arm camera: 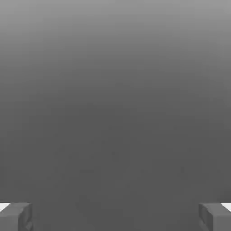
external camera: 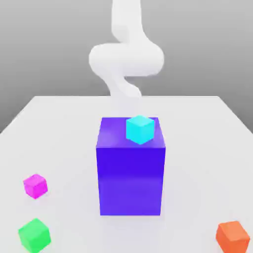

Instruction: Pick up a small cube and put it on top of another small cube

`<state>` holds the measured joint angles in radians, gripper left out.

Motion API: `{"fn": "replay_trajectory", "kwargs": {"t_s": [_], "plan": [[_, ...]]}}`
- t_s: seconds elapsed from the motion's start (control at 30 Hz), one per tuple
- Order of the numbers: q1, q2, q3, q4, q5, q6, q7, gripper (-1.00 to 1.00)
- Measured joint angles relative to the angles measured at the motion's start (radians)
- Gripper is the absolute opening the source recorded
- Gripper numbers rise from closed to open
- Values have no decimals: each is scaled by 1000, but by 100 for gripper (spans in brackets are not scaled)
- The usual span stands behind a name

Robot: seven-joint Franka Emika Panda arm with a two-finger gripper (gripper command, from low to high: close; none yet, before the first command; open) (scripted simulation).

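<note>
Jaws spread wide on the gripper point(arm camera: 115, 216); cyan cube point(external camera: 139, 129) sits atop purple block point(external camera: 130, 173).

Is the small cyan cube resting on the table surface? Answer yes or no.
No, the small cyan cube sits on top of the tall blue block, raised above the white table.

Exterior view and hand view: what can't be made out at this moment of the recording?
- Exterior view: the arm runs off the top edge, and its lower part is behind the blue block.
- Exterior view: the orange cube is cut by the bottom edge.
- Hand view: the fingertips are cropped at the bottom corners; the gripper faces plain grey.
</note>
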<state>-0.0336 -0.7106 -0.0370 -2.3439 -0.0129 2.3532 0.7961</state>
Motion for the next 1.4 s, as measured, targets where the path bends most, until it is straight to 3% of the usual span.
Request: {"fn": "replay_trajectory", "kwargs": {"t_s": [0.4, 0.67, 0.77, 0.9, 0.93, 1.17, 1.4], "plan": [[-163, 437, -216, -215, -17, 261, -54, 0], [-291, 735, -337, -355, 87, 432, -171, 0], [-346, 849, -308, -376, 183, 502, -251, 0], [-460, 995, -166, -348, 322, 610, -357, 0], [-494, 1029, -127, -340, 345, 638, -375, -100], [-507, 1038, -113, -338, 348, 645, -379, -100], [-407, 835, -247, -367, 126, 475, -188, -100]]}}
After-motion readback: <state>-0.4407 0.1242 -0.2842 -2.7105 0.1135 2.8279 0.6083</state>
